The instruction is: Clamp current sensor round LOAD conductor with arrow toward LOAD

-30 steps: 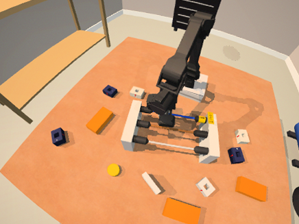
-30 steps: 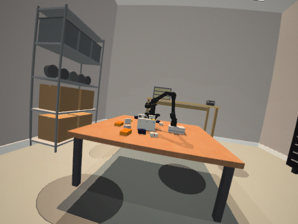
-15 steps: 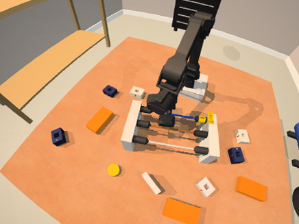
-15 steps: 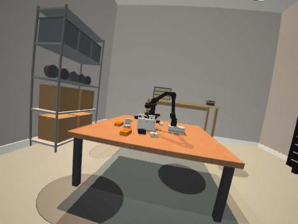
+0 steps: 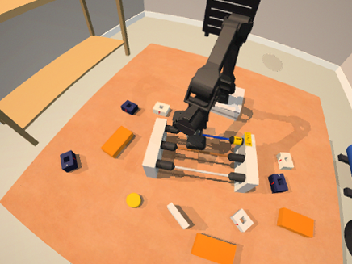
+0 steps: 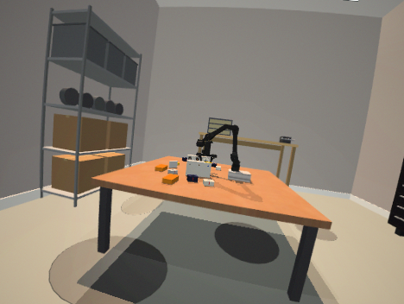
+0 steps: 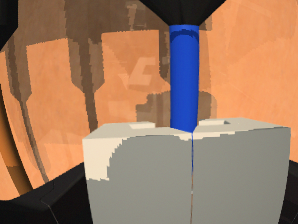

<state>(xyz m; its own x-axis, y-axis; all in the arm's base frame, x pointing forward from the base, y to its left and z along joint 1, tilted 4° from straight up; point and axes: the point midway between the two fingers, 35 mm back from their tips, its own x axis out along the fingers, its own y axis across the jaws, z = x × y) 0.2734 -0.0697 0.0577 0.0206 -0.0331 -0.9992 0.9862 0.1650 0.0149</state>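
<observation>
The sensor (image 7: pixel 240 175) shows in the wrist view as two pale grey-white halves that meet at a thin straight seam. The blue conductor (image 5: pixel 217 136) (image 7: pixel 184 80) runs into the sensor at the seam. My gripper (image 5: pixel 196 142) (image 7: pixel 177 159) is shut on the sensor, with a black finger at each outer side. It stands at the blue conductor, the one nearest the arm's base. A yellow tag (image 5: pixel 247 139) stands on the right end wall at that conductor; its lettering is too small to read. The arrow is not visible, and the fingers hide the sensor in the top view.
White end walls (image 5: pixel 152 154) (image 5: pixel 249 171) carry the conductors in black sleeves. An orange conductor (image 5: pixel 216 153) and a white conductor (image 5: pixel 203 171) lie farther from the base. Around the rack are several navy and white blocks with holes, orange blocks (image 5: pixel 213 249), a yellow disc (image 5: pixel 134 200) and a white bar (image 5: pixel 179 215).
</observation>
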